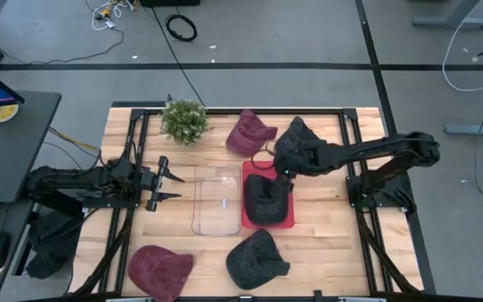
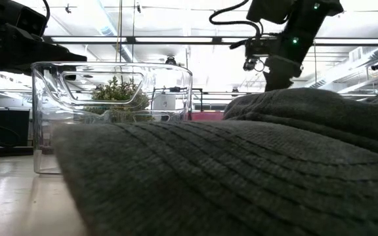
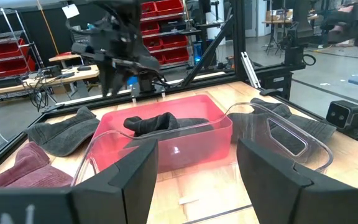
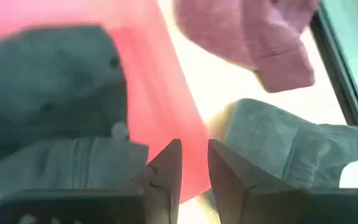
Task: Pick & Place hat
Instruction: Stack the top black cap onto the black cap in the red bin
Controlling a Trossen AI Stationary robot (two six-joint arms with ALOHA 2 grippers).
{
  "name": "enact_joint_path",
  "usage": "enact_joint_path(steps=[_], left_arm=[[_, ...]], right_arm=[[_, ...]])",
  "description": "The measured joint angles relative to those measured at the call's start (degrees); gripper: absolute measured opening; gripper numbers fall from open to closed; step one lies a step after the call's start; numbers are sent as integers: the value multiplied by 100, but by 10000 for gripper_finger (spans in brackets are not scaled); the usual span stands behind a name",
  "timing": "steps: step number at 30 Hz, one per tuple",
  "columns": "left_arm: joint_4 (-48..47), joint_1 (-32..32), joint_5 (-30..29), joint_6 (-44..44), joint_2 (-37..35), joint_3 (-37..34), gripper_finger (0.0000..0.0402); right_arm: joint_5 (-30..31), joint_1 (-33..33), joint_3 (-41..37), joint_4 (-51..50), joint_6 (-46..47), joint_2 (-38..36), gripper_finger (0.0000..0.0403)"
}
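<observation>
A dark grey hat (image 1: 265, 200) lies crumpled inside the red bin (image 1: 290, 221), also seen in the left wrist view (image 3: 157, 122) and the right wrist view (image 4: 48, 81). My right gripper (image 1: 285, 174) hangs above the bin's far edge and points steeply down. Its fingers (image 4: 194, 163) stand a narrow gap apart with nothing between them. My left gripper (image 1: 174, 186) waits open at the table's left, level, facing the clear bin (image 1: 216, 201).
A second dark grey hat (image 1: 296, 134) and a maroon hat (image 1: 250, 132) lie on the table at the far side, near a potted plant (image 1: 184, 120). Near the front edge lie another maroon hat (image 1: 159, 268) and a dark grey hat (image 1: 258, 258).
</observation>
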Motion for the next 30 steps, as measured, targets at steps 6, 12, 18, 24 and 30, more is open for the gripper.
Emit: enact_joint_path(steps=[6, 12, 18, 24, 30], left_arm=[[0, -1, -1, 1, 2, 1, 223], [1, 0, 0, 1, 0, 0, 222], [2, -1, 0, 1, 0, 0, 222], [2, 0, 0, 0, 0, 1, 222], [2, -1, 0, 1, 0, 0, 222]], right_arm=[[1, -448, -537, 620, 124, -513, 60], [-240, -1167, -1382, 1401, -111, -1025, 53], [-830, -2004, -1865, 1837, -278, -1421, 72], [-928, -2596, -1904, 1861, -591, -1369, 137], [-976, -3018, -1904, 1891, -822, -1165, 205]])
